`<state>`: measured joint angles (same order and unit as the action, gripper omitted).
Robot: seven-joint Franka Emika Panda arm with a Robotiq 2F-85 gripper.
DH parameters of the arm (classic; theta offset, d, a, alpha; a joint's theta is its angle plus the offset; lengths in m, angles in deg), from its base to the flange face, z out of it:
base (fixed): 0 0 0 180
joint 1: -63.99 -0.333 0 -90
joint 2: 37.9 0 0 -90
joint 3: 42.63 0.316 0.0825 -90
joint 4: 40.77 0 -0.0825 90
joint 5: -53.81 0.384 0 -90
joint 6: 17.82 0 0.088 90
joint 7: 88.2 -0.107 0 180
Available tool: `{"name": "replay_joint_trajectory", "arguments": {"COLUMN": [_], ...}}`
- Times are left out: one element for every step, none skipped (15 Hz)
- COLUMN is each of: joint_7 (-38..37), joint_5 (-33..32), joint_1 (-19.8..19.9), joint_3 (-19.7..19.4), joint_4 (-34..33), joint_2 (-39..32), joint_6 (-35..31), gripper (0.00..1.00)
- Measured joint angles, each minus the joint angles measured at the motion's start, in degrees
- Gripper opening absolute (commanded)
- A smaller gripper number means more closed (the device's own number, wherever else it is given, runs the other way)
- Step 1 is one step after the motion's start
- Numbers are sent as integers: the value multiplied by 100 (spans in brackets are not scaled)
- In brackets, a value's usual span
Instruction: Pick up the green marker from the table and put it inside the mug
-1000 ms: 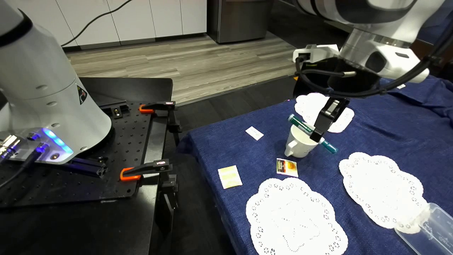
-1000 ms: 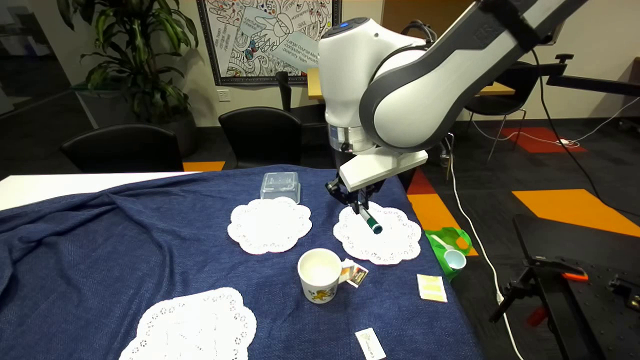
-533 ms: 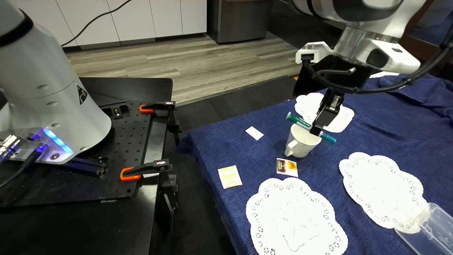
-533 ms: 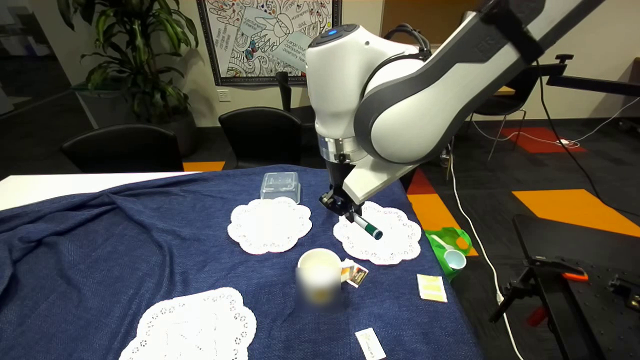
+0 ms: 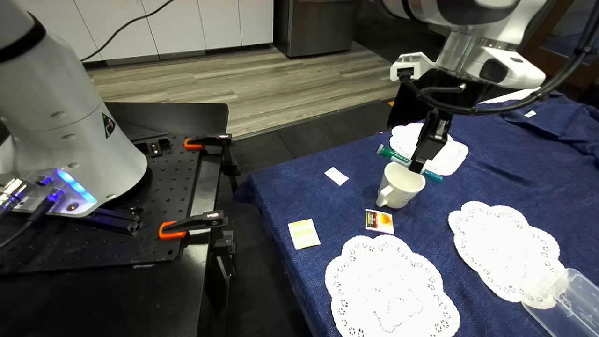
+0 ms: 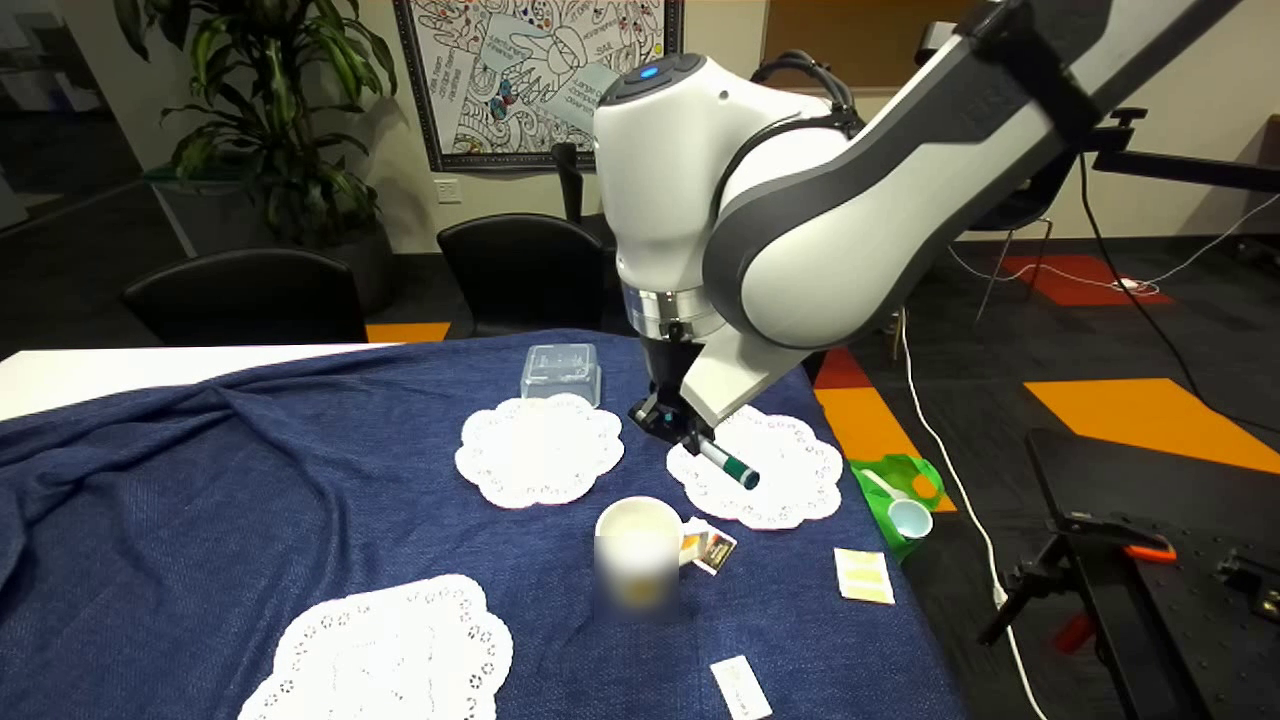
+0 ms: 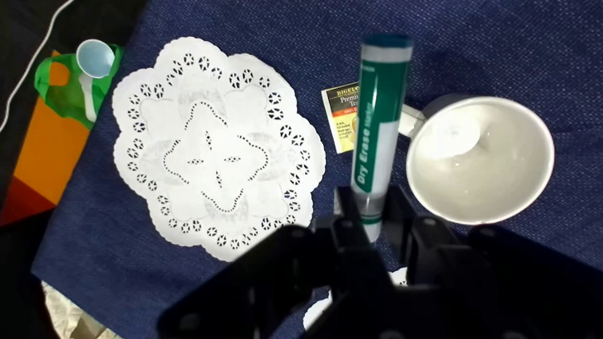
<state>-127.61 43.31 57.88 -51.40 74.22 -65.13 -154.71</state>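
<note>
- Has the green marker (image 5: 392, 155) gripped fast in the pincer (image 7: 370, 205), up in the air above the bench (image 5: 290, 185)!
- Slants through the grip in an exterior view, with an end poking out on either side.
- Hangs outside the mug (image 7: 485, 188), showing just beside the rim in the wrist view.
- On to the mug: upright on the bench, with handle turned towards the tea packet (image 7: 340, 122).
- Elsewhere on the bench, spotting lace doilies (image 6: 540, 450), a yellow packet (image 6: 863, 576), a white card (image 6: 740, 688) and a clear plastic container (image 6: 560, 372).
</note>
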Motion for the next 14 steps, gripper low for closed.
{"name": "replay_joint_trajectory", "arguments": {"joint_7": [14,130,318,537,755,967,1188,1454,1732,2029,2334,2661,3024,3418], "joint_5": [1,1,-1,-30,-86,-174,-238,-251,-251,-248,-232,-186,-100,44], "joint_1": [3,9,15,18,18,16,14,15,23,46,84,154,257,392], "joint_3": [0,1,1,1,1,1,1,6,22,58,110,196,314,464], "joint_4": [0,-5,-13,-27,-42,-52,-54,-54,-53,-51,-43,-26,-4,22], "joint_2": [-8,-15,-16,-15,-11,-5,6,22,39,54,70,86,105,124], "joint_6": [-4,-55,-160,-285,-415,-545,-683,-817,-935,-1053,-1176,-1308,-1430,-1538], "gripper": [5,5,5,5,5,5,5,5,5,5,5,5,20,20]}}
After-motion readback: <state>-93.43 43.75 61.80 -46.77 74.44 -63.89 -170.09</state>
